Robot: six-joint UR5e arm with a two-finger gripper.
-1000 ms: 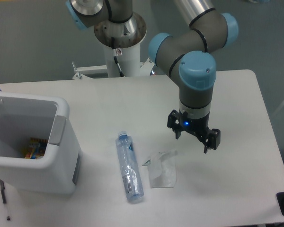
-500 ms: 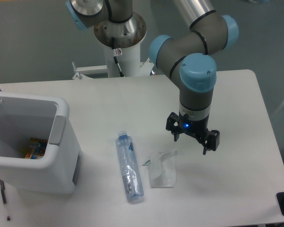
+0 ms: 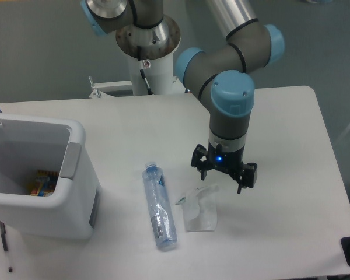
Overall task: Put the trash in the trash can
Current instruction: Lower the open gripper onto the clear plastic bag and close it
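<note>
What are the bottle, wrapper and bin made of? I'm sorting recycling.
Bottle: clear, bluish plastic by its look; the table shows through.
Wrapper: thin clear film, wrinkled and glinting.
Bin: probably matte white molded plastic with grey side panels.

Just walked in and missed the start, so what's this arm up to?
It is clearing trash into the white trash can at the table's left. Nothing is picked up yet: the open gripper hangs empty just above and right of the crumpled clear wrapper. The clear bottle lies flat on the table between the wrapper and the can. Something colourful already sits in the can's bottom.
</note>
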